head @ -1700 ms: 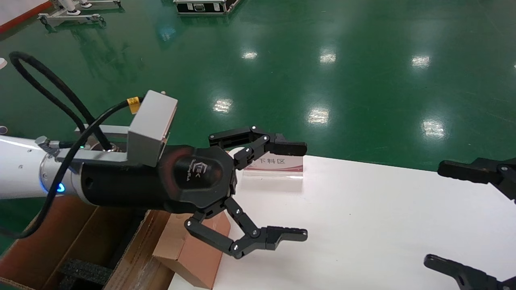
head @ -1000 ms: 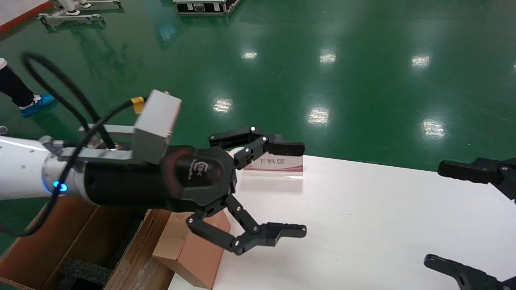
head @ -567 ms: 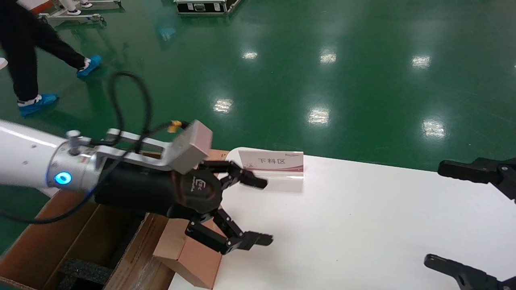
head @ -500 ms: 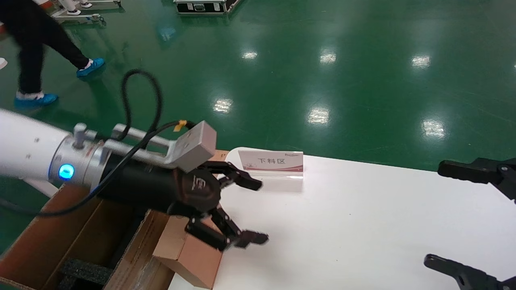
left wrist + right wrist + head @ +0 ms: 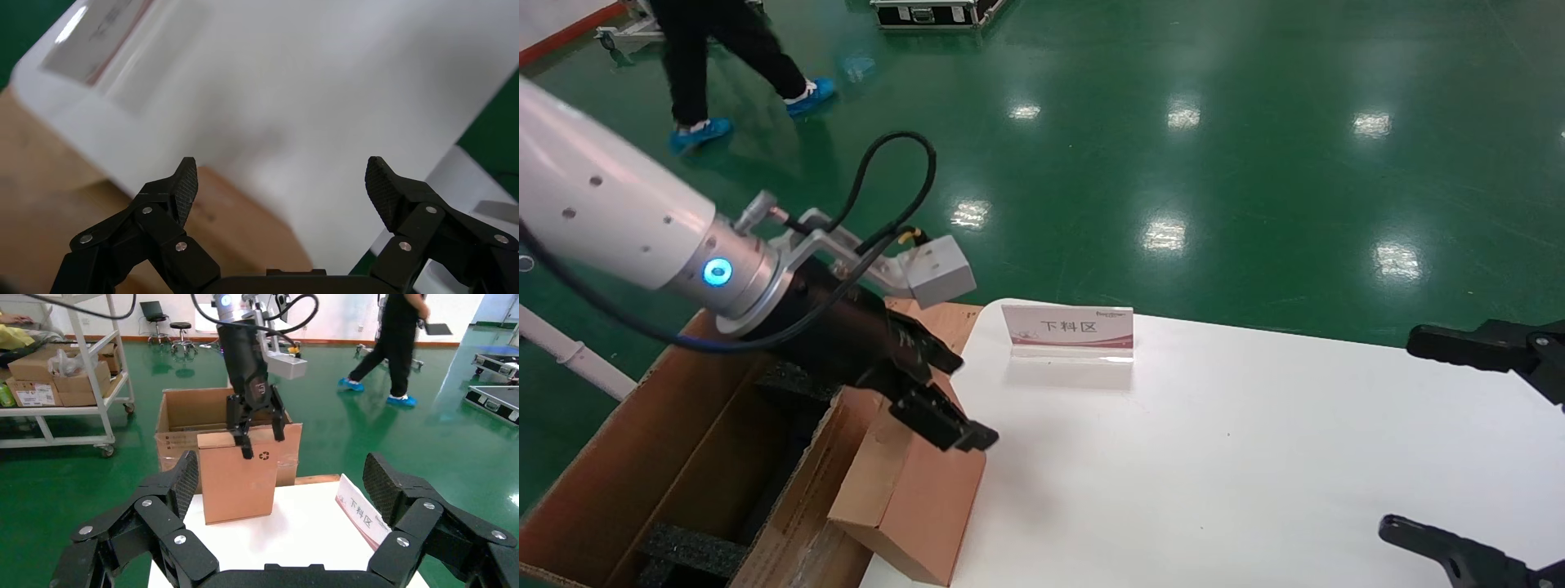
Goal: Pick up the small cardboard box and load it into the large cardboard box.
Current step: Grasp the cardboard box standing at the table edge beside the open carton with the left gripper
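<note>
The small cardboard box (image 5: 919, 498) stands upright at the table's left edge, against the large cardboard box (image 5: 641, 457), whose black foam shows inside. My left gripper (image 5: 964, 400) is open and tilted down at the small box's top end, one finger over its table-side face. I cannot tell if it touches. In the right wrist view the small box (image 5: 235, 478) shows its recycling symbol, with the left gripper (image 5: 263, 444) at its top and the large box (image 5: 183, 410) behind. The left wrist view shows the open left gripper (image 5: 281, 184) above the small box (image 5: 245, 233). My right gripper (image 5: 1406, 433) is open and parked at the right; its own view shows it (image 5: 281, 478) open.
A sign card (image 5: 1066, 331) stands near the far edge of the white table (image 5: 1214, 457). A person (image 5: 731, 49) walks on the green floor beyond. A shelf cart (image 5: 61, 367) with boxes stands off to the side.
My left gripper has swung left and down from over the table to the small box's top, staying open. A person has walked across the floor behind. The right arm has not moved.
</note>
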